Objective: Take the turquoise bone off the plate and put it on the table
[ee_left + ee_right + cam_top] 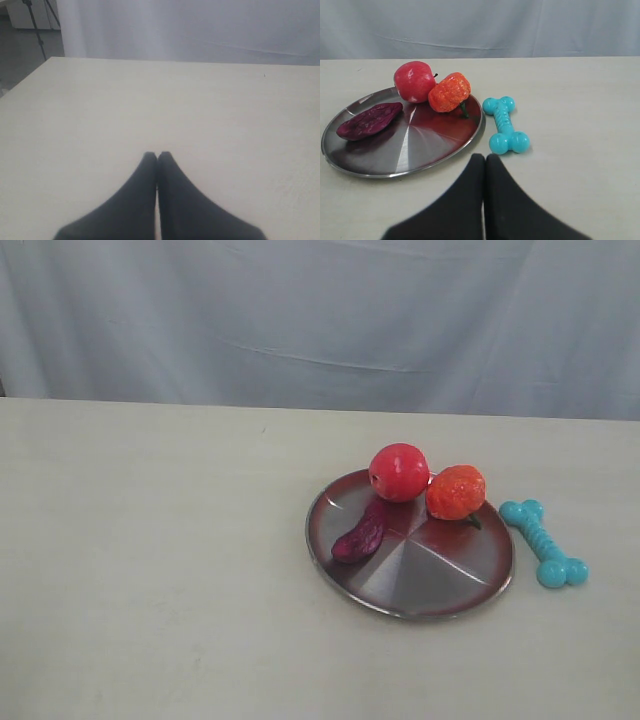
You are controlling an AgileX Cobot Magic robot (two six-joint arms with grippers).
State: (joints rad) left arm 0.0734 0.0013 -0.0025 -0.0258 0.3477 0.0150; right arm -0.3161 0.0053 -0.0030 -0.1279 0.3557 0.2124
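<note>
Bone (543, 542) on tbl (150, 580), ext/R-wrist views

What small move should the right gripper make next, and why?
Probably only a short retreat, with no new grasp. The turquoise bone lies on the table beside the plate, not on it, so the task looks done. The right gripper is shut and empty, well away from the bone; the left gripper is shut over the table.

Left gripper (158, 156) closed, fingertips touching, holding nothing. Right gripper (485, 158) closed, fingertips touching, holding nothing.
</note>
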